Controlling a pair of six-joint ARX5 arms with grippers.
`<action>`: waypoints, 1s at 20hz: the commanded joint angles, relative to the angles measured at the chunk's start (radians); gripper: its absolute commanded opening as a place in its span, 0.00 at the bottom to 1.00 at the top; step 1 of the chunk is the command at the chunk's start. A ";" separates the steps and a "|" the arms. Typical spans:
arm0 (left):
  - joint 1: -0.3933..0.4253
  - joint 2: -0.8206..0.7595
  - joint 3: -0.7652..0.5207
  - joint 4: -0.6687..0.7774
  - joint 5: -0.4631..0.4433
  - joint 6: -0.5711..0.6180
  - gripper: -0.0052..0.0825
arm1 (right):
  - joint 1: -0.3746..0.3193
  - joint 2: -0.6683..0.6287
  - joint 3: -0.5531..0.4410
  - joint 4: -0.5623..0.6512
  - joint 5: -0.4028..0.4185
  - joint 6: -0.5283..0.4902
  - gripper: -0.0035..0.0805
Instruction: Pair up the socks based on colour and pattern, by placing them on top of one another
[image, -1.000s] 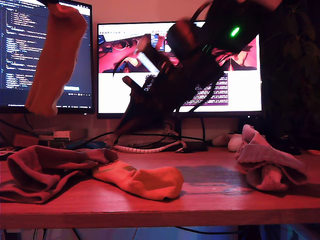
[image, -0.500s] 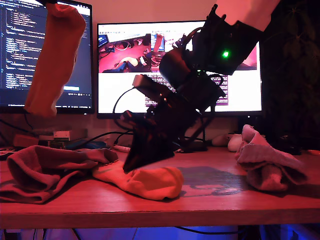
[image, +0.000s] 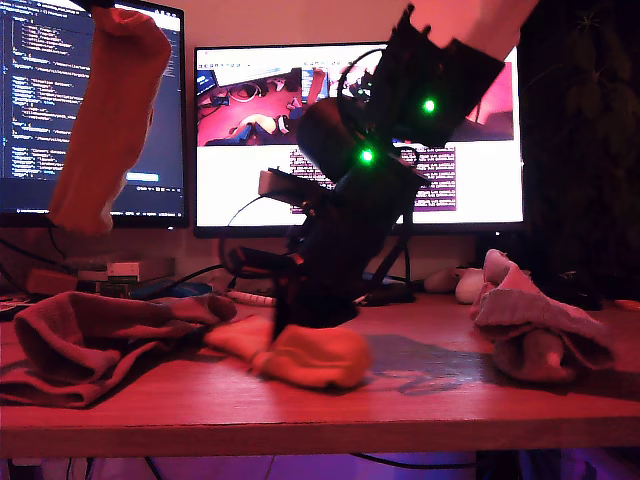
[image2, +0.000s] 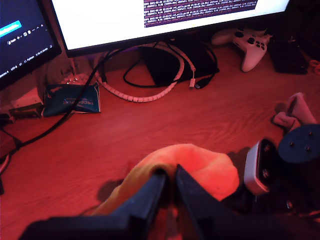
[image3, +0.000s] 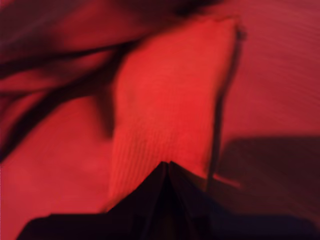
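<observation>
One bright orange sock (image: 315, 357) (image2: 200, 165) lies bunched on the wooden table (image: 420, 400) at the centre of the exterior view. My first gripper (image: 285, 335) (image2: 170, 176) has come down on its near end, the jaws shut on a fold of the fabric. The matching orange sock (image: 110, 110) (image3: 165, 100) hangs in the air at the exterior view's upper left, held by my second gripper (image3: 167, 165), which is cut off by the top of the exterior view. Dark maroon socks (image: 90, 340) are piled at the exterior view's left. Pale pink socks (image: 535, 325) (image2: 295, 110) are heaped at its right.
Two monitors (image: 240, 130) stand along the back of the table. A coiled white cable (image2: 150, 95), a blue packet (image2: 70, 99) and a white game controller (image2: 247, 42) lie beneath them. The table's front edge runs along the bottom of the exterior view.
My first arm has swung down from above the table onto the orange sock, which is now bunched up under its jaws. The hanging sock has stayed where it was.
</observation>
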 joint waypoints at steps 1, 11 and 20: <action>0.002 -0.003 -0.003 0.006 -0.002 0.007 0.04 | -0.013 0.038 -0.041 -0.068 0.091 0.050 0.03; 0.002 -0.003 -0.003 -0.014 -0.001 0.052 0.04 | 0.013 -0.029 -0.041 -0.203 0.252 0.272 0.03; 0.002 -0.003 -0.003 0.011 0.015 0.051 0.04 | 0.012 -0.286 -0.041 -0.206 0.277 0.281 0.03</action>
